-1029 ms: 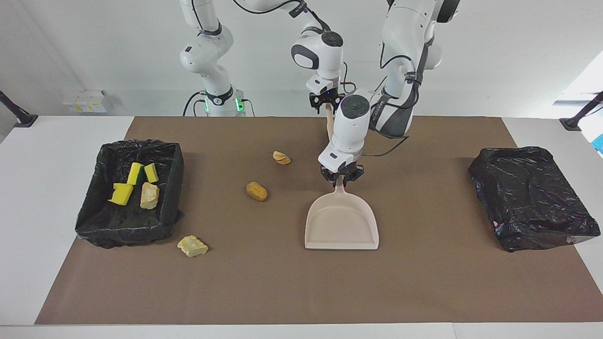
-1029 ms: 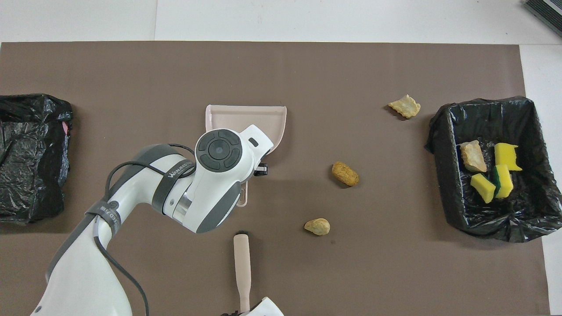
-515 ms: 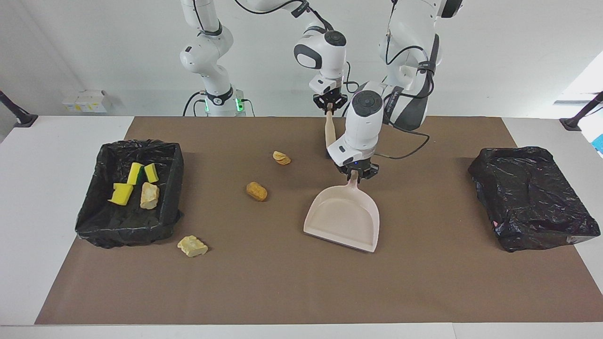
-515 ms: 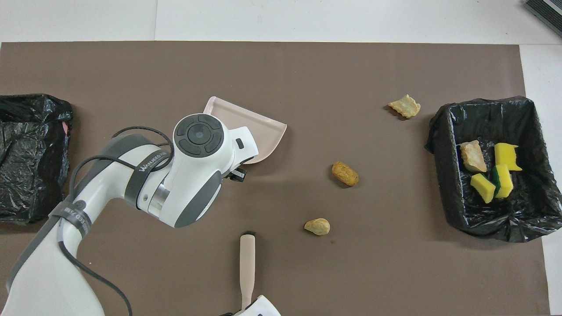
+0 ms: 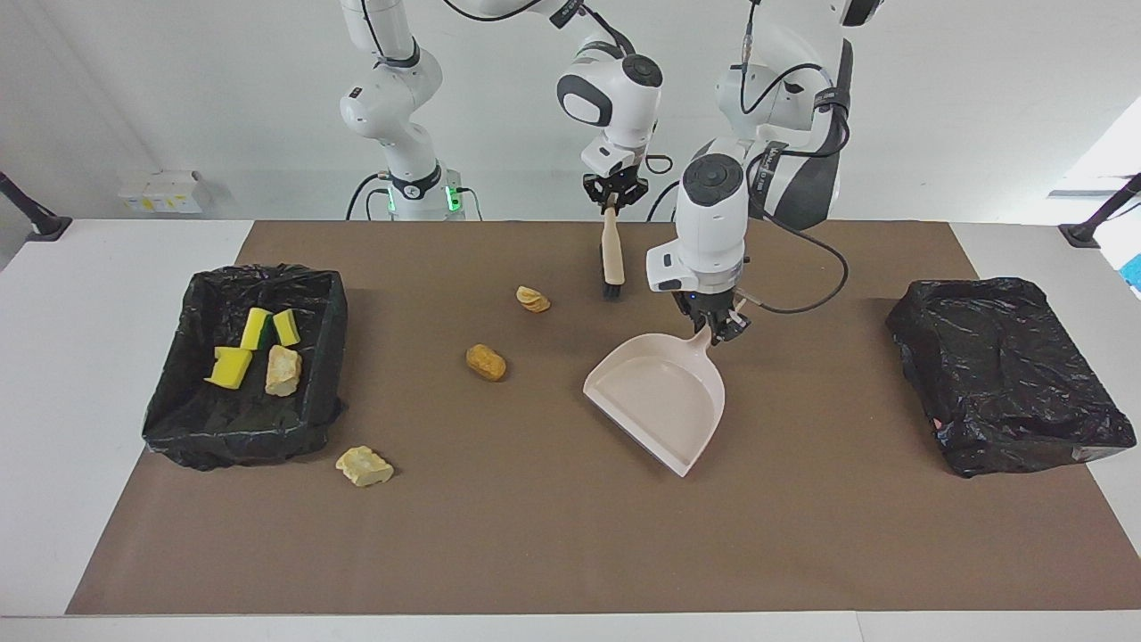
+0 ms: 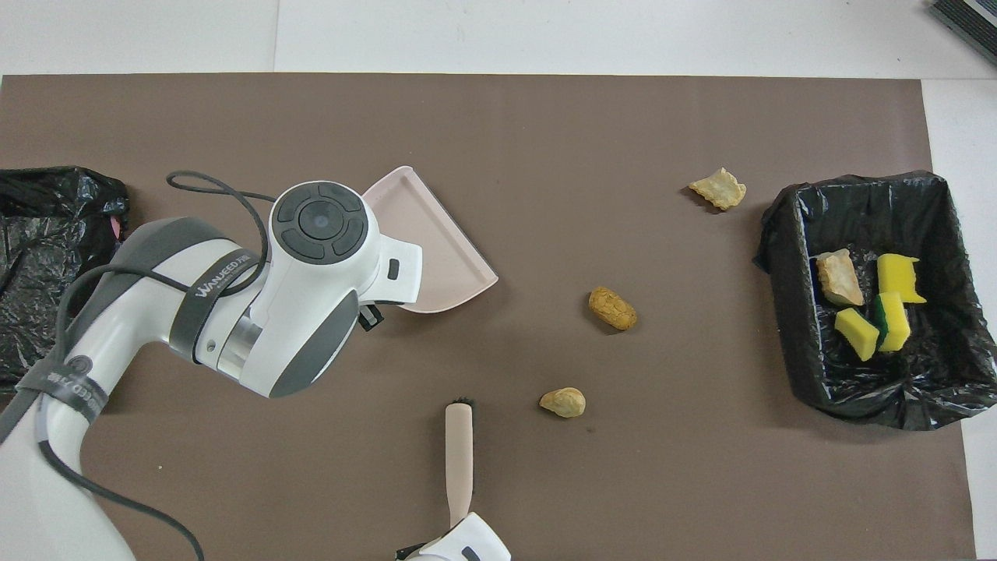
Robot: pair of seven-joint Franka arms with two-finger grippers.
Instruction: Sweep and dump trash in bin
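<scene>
Yellow sponge pieces [image 5: 233,366] and a tan lump [image 5: 283,370] sit inside the lined bin [image 5: 332,294]; three bread-like scraps [image 5: 486,362] lie on the mat beside it. Left gripper [image 5: 718,326] clamps the dustpan [image 5: 661,398]; right gripper [image 5: 613,198] clenches the brush [image 5: 611,259].

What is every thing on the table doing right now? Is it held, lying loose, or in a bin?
Dustpan: held by its handle in the shut left gripper, turned slantwise.
Brush: held about level in the shut right gripper, bristles down.
Bin with trash: open, holds three yellow sponge pieces and one pale lump.
Other bin: covered in black plastic.
Three bread-like lumps: lying loose on the brown mat.
</scene>
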